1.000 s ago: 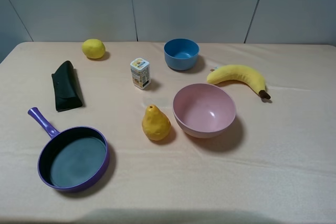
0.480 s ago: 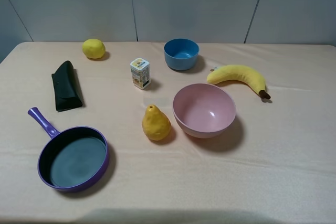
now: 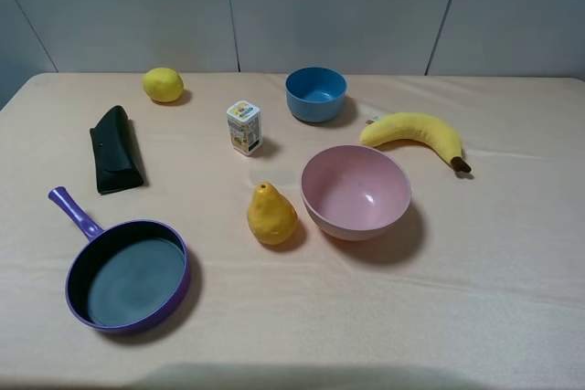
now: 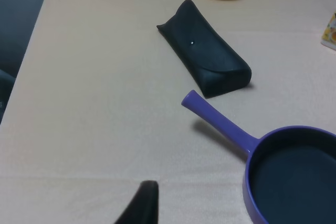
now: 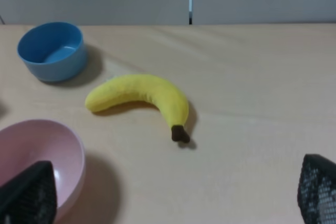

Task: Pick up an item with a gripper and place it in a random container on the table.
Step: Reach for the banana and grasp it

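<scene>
Banana (image 3: 416,130): on the surface (image 3: 494,280), behind the pink bowl (image 3: 358,227), apart from it, on the right arm's side.
Long axis: crosswise ahead of right claw (image 5: 173,195); stem end away from blue bowl (image 3: 316,93).
Right claw state: wide apart, empty.
Left claw (image 4: 145,205): one finger shows; spread cannot be told.
Texture: matte yellow, curved, tapering; probably soft.

Glossy pink bowl (image 3: 356,194) sits on matt cloth table (image 3: 475,299).

Nothing legible here: the small white carton (image 3: 244,127) carries 1 printed label in yellow and blue (far too small to read), and no other lettering shows on anything else.
</scene>
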Robot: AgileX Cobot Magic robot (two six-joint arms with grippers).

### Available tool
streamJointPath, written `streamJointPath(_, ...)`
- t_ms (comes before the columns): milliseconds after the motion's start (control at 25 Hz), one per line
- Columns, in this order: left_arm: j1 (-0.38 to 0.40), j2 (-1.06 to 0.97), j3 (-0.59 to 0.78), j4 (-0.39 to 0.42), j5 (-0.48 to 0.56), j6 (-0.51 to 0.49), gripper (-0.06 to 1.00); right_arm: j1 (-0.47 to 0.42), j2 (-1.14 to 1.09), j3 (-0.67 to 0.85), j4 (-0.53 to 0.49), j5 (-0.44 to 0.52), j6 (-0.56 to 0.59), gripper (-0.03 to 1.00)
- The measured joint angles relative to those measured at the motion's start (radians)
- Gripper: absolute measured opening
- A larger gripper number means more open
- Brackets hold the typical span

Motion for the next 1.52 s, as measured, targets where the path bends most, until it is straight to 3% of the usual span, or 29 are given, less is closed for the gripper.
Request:
streamJointPath(320,0.0,0.0,0.0,0.0,0.0,0.0,0.97,0.0,0.276,-0.139,0.028,-0.034,-0.166,0.69)
streamJointPath(960,0.0,0.0,0.0,0.0,0.0,0.0,0.97,0.0,0.824,-0.443,0.222,-0.022,-0.616,0.69)
streamJointPath(1240,0.0,0.0,0.0,0.0,0.0,0.0,0.97,0.0,1.028,-0.555,0.296,0.029,-0.758,0.69)
streamJointPath(1520,0.0,0.0,0.0,0.0,0.0,0.0,0.97,0.0,1.193,-0.655,0.3,0.04,-0.827,0.69)
